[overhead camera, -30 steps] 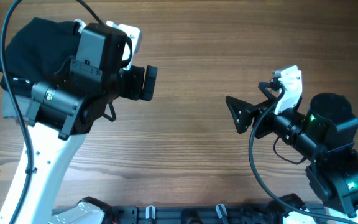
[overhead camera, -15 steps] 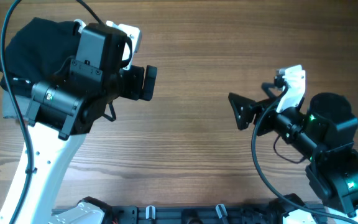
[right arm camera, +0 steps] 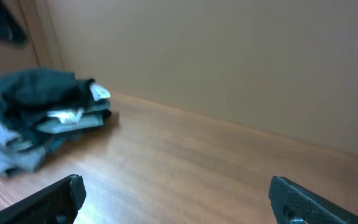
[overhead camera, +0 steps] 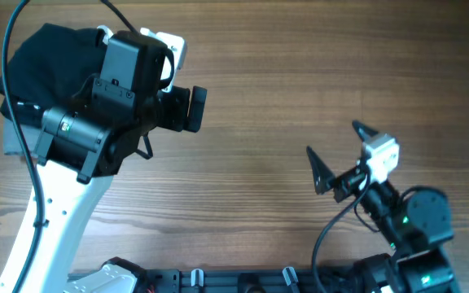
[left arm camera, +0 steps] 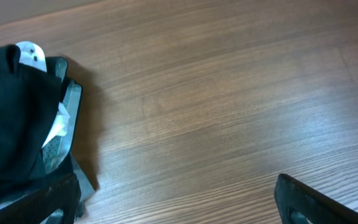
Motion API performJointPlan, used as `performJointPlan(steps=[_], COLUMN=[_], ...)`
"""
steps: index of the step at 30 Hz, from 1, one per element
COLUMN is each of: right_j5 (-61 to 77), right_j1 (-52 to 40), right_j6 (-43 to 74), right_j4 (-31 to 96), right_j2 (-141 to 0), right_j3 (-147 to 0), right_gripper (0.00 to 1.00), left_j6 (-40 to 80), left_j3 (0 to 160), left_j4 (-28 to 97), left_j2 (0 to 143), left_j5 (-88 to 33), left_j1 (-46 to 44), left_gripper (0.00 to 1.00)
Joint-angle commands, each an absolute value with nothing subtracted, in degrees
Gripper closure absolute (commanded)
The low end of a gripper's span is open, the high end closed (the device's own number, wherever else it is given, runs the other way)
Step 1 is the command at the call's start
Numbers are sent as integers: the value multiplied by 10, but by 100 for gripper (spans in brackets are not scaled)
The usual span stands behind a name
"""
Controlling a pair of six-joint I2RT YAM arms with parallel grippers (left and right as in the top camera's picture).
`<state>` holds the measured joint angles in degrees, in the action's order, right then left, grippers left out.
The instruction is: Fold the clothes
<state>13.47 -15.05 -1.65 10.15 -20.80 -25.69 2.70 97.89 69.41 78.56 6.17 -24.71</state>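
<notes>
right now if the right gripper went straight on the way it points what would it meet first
The open right gripper points over the brown wooden tabletop at the beige wall, though depth is unclear. The black folded garment on the grey clothes pile lies left of its line.

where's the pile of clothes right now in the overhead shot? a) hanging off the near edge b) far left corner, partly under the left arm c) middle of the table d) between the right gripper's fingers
b: the pile of clothes sits at the far left corner of the table, partly covered by the left arm, while the right gripper stands open and empty over bare wood.
</notes>
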Motion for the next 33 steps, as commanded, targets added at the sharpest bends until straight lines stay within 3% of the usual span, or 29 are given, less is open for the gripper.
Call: performJointPlan(steps=[1, 5, 10, 33], right_j5=[144, 155, 168, 168], right_j1=[-142, -142, -142, -142], right_j6=[-26, -24, -24, -26], right_j4=[82, 18, -53, -14], right_j2=[-114, -6, -2, -10], right_j3=[-174, -71, -2, -3], right_gripper=[0, 0, 0, 0], left_j6=[35, 35, 35, 35], left_j3=[983, 983, 983, 983], left_j4=[693, 693, 693, 693], left_j2=[788, 788, 788, 788], left_j5=[67, 67, 67, 67], left_j1=[-249, -249, -249, -249], left_gripper=[0, 0, 0, 0])
